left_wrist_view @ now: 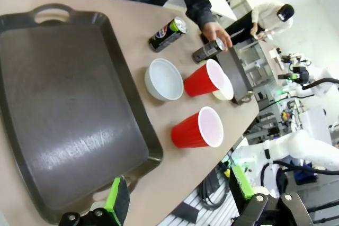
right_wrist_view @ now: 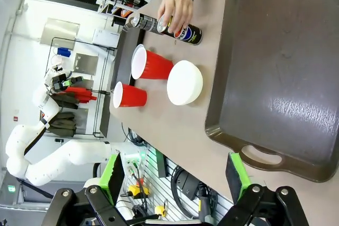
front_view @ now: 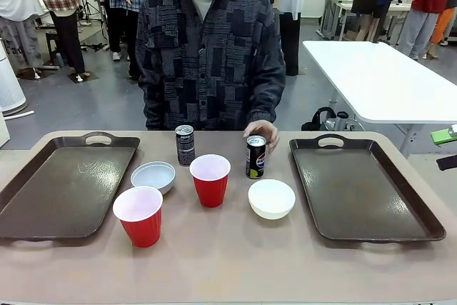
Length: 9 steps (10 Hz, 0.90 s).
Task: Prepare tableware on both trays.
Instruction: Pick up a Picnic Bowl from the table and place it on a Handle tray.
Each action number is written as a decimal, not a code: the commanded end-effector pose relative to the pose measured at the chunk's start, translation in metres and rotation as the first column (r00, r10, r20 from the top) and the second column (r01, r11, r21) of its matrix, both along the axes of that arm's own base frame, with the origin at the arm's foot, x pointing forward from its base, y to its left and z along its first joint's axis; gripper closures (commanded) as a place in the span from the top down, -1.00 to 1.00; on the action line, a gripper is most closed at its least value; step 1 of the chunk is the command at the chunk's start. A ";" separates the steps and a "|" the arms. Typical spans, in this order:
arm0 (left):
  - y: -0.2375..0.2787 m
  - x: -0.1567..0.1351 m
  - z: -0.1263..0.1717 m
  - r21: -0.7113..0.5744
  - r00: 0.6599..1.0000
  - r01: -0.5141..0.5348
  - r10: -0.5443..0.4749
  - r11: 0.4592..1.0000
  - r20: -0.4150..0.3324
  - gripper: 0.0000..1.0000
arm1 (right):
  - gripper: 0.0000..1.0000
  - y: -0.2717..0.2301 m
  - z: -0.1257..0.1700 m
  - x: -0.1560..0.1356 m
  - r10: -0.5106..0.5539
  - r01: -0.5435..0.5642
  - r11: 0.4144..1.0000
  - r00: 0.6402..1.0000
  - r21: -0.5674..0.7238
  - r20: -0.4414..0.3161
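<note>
- The left fingers (left_wrist_view: 117, 199) are held spread apart with nothing between them, above the near corner of the left tray (front_view: 64, 187).
- The right fingers (right_wrist_view: 235, 175) are likewise spread wide and empty, above the near edge of the right tray (front_view: 364, 191).
- Both trays are laid flat on the desk (front_view: 235, 269), well apart, with all the tableware grouped between them (neither tray has anything in it).
- The near red cup (front_view: 139, 216) is stood upright, mouth up, just beside the left tray.
- The right bowl (front_view: 271, 198) is set right of the middle, near the right tray but apart from it.
- The middle red cup (front_view: 211, 180) is stood upright between the two bowls.
- The left bowl (front_view: 153, 176) is placed just behind the near red cup, close to the left tray's rim.
- The left can (front_view: 185, 145) is stood upright behind the left bowl and the middle red cup.
- The right can (front_view: 255, 156) is stood upright behind the right bowl and is touched from the far side by the person's hand (front_view: 262, 132).
- The person (front_view: 211, 55) is seen at the far edge of the desk.
</note>
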<state>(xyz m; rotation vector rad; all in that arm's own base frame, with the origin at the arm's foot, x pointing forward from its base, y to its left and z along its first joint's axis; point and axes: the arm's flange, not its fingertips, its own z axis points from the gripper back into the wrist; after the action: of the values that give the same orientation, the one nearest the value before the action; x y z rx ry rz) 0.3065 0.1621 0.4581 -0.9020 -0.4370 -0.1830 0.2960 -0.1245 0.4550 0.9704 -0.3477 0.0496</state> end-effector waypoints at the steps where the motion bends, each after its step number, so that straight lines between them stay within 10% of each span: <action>1: 0.000 0.000 0.000 -0.007 1.000 0.004 -0.004 1.000 -0.002 1.00 | 1.00 0.000 0.000 0.000 0.004 -0.004 1.000 1.000 0.011 0.005; 4: 0.000 0.000 0.000 0.000 1.000 0.000 0.000 1.000 0.000 1.00 | 1.00 0.000 0.000 0.000 0.004 -0.004 1.000 1.000 0.011 0.005; 9: -0.149 0.036 0.035 0.504 0.992 0.118 -0.119 0.856 -0.031 1.00 | 1.00 0.000 0.000 0.000 0.004 -0.004 1.000 1.000 0.011 0.005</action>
<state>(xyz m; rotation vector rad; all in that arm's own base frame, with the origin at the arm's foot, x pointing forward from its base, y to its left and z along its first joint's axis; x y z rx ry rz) 0.3351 0.0401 0.4902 -0.4992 -0.3550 -0.3791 0.2961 -0.1238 0.4553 0.9691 -0.3466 0.0515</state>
